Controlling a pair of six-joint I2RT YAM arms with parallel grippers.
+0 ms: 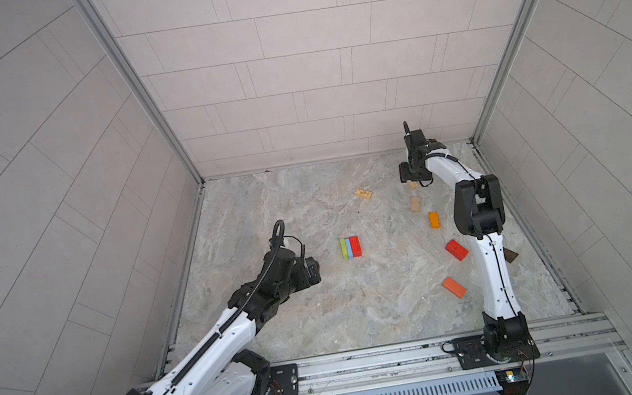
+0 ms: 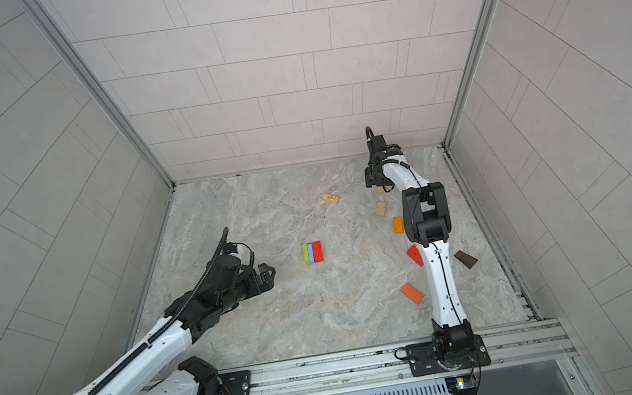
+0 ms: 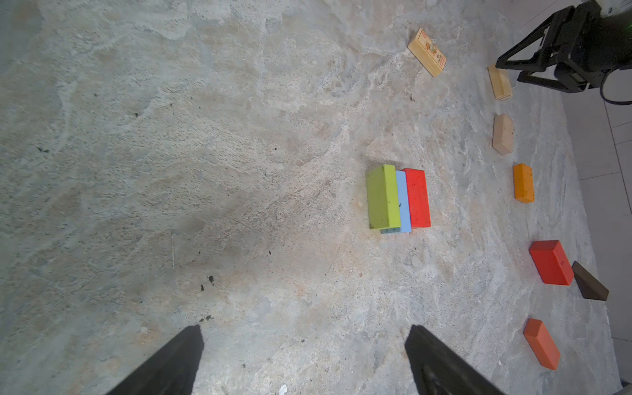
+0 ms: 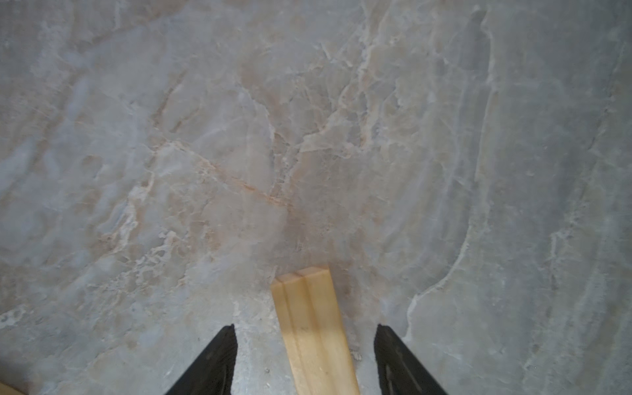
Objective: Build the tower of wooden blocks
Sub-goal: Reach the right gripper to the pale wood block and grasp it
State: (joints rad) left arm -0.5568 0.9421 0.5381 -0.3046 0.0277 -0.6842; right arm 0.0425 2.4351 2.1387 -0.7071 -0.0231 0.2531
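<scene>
**Top views.** The left gripper is released, with its jaws spread wide and nothing between them. It hangs over the marble table, left of the tower and apart from it.

The tower is a single layer near the table centre. It consists of a green plank, a blue plank and a red plank, side by side and touching.

The right gripper points down at the far right of the table, over a tan plank. Its jaw state cannot be read here.

The other wood blocks lie loose along the right side:
- a printed tan plank
- a pale plank
- a yellow-orange plank
- a second red plank
- a dark brown plank
- an orange plank

**Left wrist view.** The left gripper shows both fingers set far apart, with bare table between them. The tower lies ahead of the fingertips, well apart from them. The right gripper has its tips at one end of the tan plank.

**Right wrist view.** The right gripper is released. Its fingers stand either side of the tan plank. A strip of table shows on each side, so neither finger touches the plank. The plank rests on the table.
</scene>
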